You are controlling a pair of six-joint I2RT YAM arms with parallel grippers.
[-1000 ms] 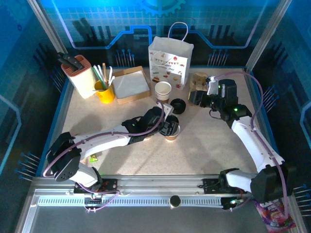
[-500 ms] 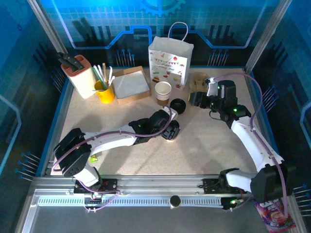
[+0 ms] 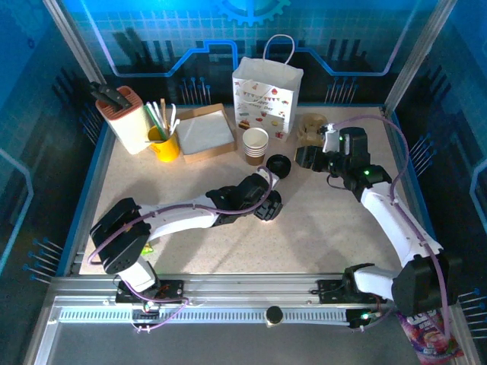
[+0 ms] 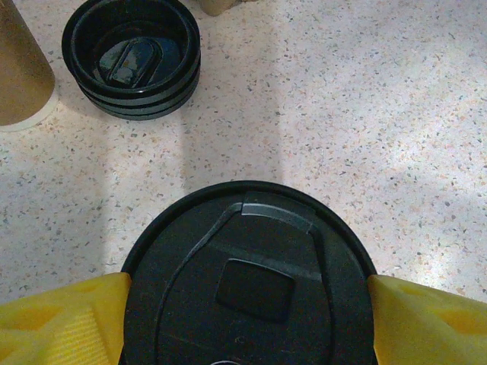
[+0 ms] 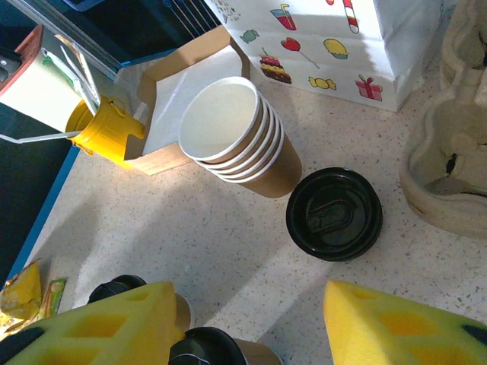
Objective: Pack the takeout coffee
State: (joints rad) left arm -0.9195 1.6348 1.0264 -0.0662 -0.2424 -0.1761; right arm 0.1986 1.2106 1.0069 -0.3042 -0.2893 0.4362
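Near the middle of the counter [image 3: 319, 228] the lidded cup [image 4: 247, 281] stood upright, its black lid seated flat on top; the left end effector [image 3: 266, 204] reached over it from 9 o'clock, and in the left wrist view its yellow fingers [image 4: 65, 319] flanked the cup at 3 and 9 o'clock, set wide, running in under the lid's rim; whether they pressed the cup wall I cannot tell. At 12 o'clock of that cup lay a short stack of loose black lids [image 3: 278, 163], apart from it; at 10 o'clock of the lids stood a nested stack of open cups [image 3: 256, 144], white insides up; the white printed paper bag [image 3: 266, 95] stood upright at 12 o'clock of those cups. The right end effector [image 3: 306, 157] hung at 1 o'clock of the lidded cup, its yellow fingers well apart with nothing clamped between them; the beige pulp carrier [image 3: 312, 125] sat just beyond it at 12 o'clock. In the counter's far left corner stood a knife block [image 3: 122, 114], a yellow mug [image 3: 163, 144] and a napkin box [image 3: 204, 131].
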